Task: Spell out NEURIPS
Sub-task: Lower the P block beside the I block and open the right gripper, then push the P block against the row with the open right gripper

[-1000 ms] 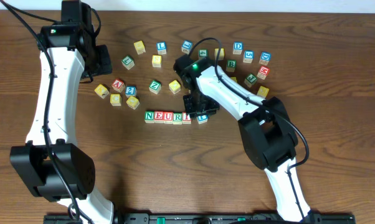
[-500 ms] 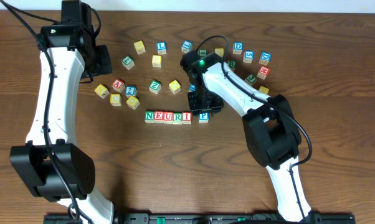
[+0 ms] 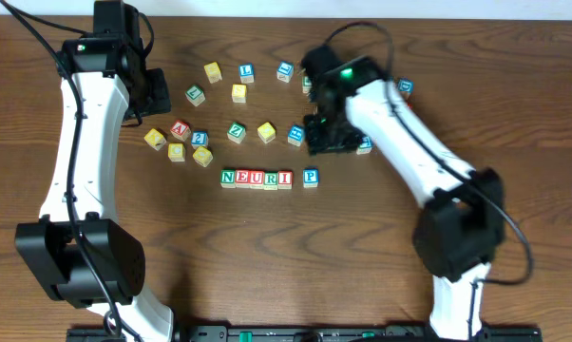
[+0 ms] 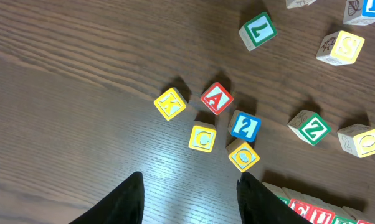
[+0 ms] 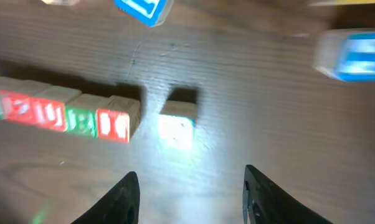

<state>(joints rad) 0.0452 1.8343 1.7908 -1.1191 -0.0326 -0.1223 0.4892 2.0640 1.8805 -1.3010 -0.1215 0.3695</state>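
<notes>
Five cubes reading N E U R I (image 3: 257, 178) stand in a row at mid-table. A blue P cube (image 3: 310, 177) sits just right of the I, with a small gap. In the blurred right wrist view the row's end (image 5: 113, 123) and the glare-lit P cube (image 5: 176, 127) lie ahead of the fingers. My right gripper (image 3: 330, 139) (image 5: 190, 171) hovers behind and to the right of the P, open and empty. A yellow S cube (image 4: 341, 48) (image 3: 238, 92) lies loose behind the row. At the far left my left gripper (image 3: 158, 93) (image 4: 190, 175) is open over bare wood.
Loose cubes arc behind the row: red A (image 3: 180, 128), blue 2 (image 3: 200, 139), green Z (image 3: 236, 131), blue L (image 3: 246, 70), a yellow one (image 3: 266, 131) and several more near the right arm. The left wrist view shows K (image 4: 170, 103), C (image 4: 202, 138) and Z (image 4: 313, 128).
The right gripper let go of the P cube at the row's right end, opened wider, and swung away toward the back right. The left arm has not moved.
</notes>
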